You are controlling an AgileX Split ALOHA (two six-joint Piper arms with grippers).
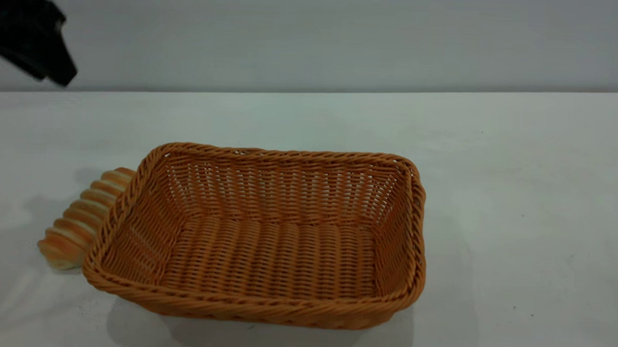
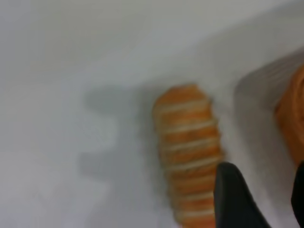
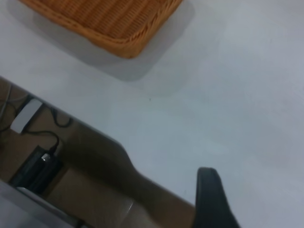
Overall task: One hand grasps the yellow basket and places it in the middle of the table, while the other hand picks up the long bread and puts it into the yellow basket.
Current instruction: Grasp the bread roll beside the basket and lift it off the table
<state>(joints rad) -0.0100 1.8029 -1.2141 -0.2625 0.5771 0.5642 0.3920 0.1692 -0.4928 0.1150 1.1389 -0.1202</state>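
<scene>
The long bread point(image 1: 81, 219) lies flat on the white table point(image 1: 519, 201), its long axis running diagonally toward the far wall, a little apart from the left side of the empty yellow basket point(image 1: 255, 308), whose rim hides part of it. The left gripper point(image 1: 33, 35) hangs above, holding nothing.

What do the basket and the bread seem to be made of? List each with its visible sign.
Yellow basket: woven wicker or a plastic imitation, judging by its braided rim and open-weave walls; the even orange-tan colour and slight sheen leave either possible.
Long bread: baked-looking golden crust with cream crosswise ridges; its very regular stripes and smooth surface suggest it may be a replica, but that cannot be told.
</scene>
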